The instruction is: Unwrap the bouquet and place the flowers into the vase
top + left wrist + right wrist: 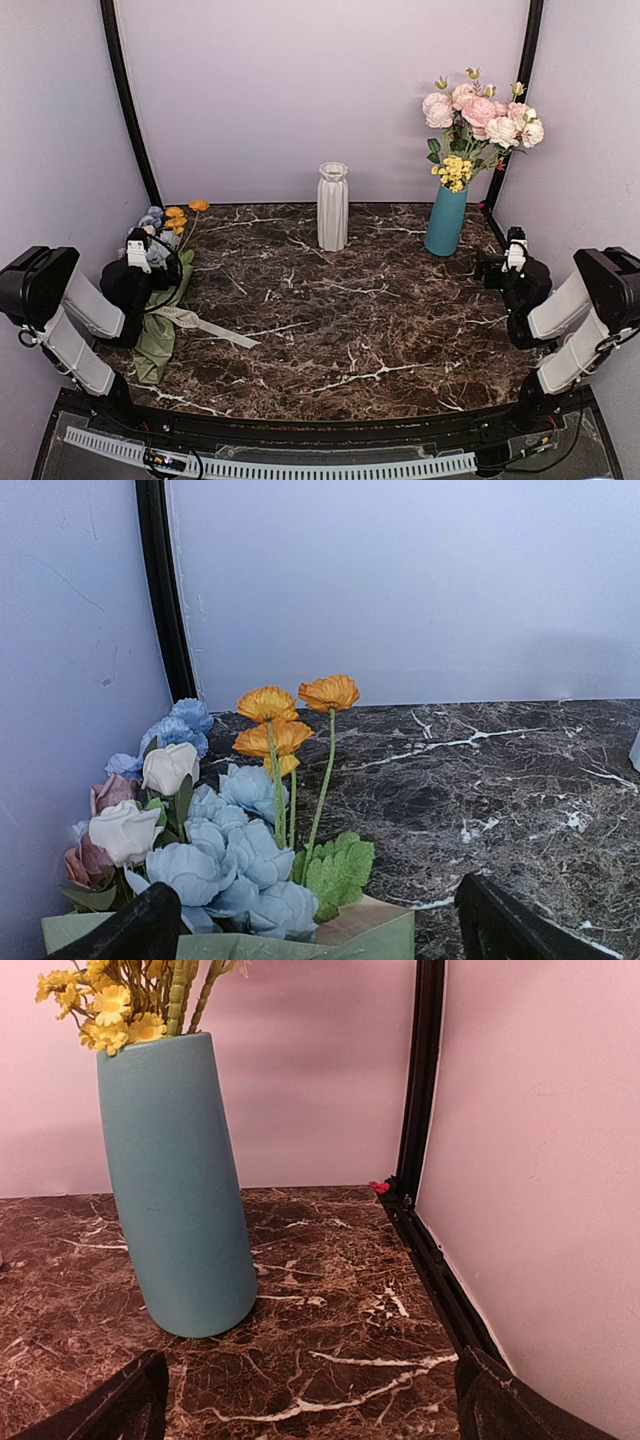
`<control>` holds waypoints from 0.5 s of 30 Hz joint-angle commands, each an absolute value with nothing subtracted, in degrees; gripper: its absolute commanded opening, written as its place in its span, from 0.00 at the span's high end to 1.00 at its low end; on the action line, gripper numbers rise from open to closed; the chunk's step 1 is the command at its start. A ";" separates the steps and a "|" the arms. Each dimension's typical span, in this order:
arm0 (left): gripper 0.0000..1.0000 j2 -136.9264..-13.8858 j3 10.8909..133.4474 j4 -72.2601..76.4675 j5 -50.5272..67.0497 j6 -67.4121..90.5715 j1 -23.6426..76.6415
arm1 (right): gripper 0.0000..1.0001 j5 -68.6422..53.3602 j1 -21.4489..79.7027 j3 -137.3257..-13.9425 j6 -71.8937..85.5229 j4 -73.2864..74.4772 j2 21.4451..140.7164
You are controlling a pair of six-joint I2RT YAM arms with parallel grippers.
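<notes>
Currently both tools are open with nothing gripped. The left tool [139,252] sits over the bouquet [158,338], which lies on the bench [350,320] still wrapped. From the top view the arm covers the middle of the bundle, so only the flowers [175,218] beyond the tool and the green wrap [152,355] plus the cream ribbon [205,325] trailing back behind it are visible. In the left wrist view the left tool [320,942] shows only two dark finger stubs at the bottom corners, cut off by the frame. The flowers [230,850] sit straight ahead and between them: blue and cream heads close in, orange ones on thin stems further out. The wrap's top edge [370,930] is just in frame. Cannot tell if either finger touches the paper. The vase [333,205] stands upright well ahead and to the right of the left tool, apart from everything. A pale sliver at the right edge of the left wrist view may be it, too cropped to confirm. The right tool [515,252] hangs near the right wall, and in its wrist view [315,1412] the fingers are also clipped to stubs. The teal vase [180,1190] is just ahead and left of it, its top cropped, so only the yellow sprigs [110,1010] show there. The roses [480,115] appear in the top view only.
</notes>
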State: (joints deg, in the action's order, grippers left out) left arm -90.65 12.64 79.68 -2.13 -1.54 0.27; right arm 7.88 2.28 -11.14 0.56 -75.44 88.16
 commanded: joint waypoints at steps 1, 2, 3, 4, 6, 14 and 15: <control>0.01 -90.42 12.24 81.37 -1.92 -1.85 0.31 | 0.01 7.42 2.00 -11.61 1.05 -77.96 88.25; 0.01 -90.41 11.99 81.76 -2.59 -1.74 0.27 | 0.01 7.45 2.00 -11.60 0.99 -77.96 88.30; 0.01 -90.18 11.58 82.49 -3.39 -1.39 0.31 | 0.01 7.39 2.02 -11.65 1.04 -77.96 88.32; 0.01 -89.66 10.90 83.30 -4.66 -0.91 0.31 | 0.01 7.39 1.97 -11.61 0.98 -78.02 88.33; 0.01 -88.32 9.17 85.50 -6.28 -0.29 0.26 | 0.01 7.39 1.96 -11.60 0.97 -77.99 88.31; 0.01 -70.29 8.76 72.11 -6.98 -0.03 0.48 | 0.01 7.43 1.98 -11.74 1.05 -77.76 88.30; 0.01 -67.68 9.81 68.34 -7.19 0.22 0.51 | 0.01 7.56 2.02 -11.51 0.91 -78.08 88.21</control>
State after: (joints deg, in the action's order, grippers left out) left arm -77.21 7.55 78.30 -5.56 -0.84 0.27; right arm 7.51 2.28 -11.14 0.56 -75.44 88.16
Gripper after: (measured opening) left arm 0.991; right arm 0.994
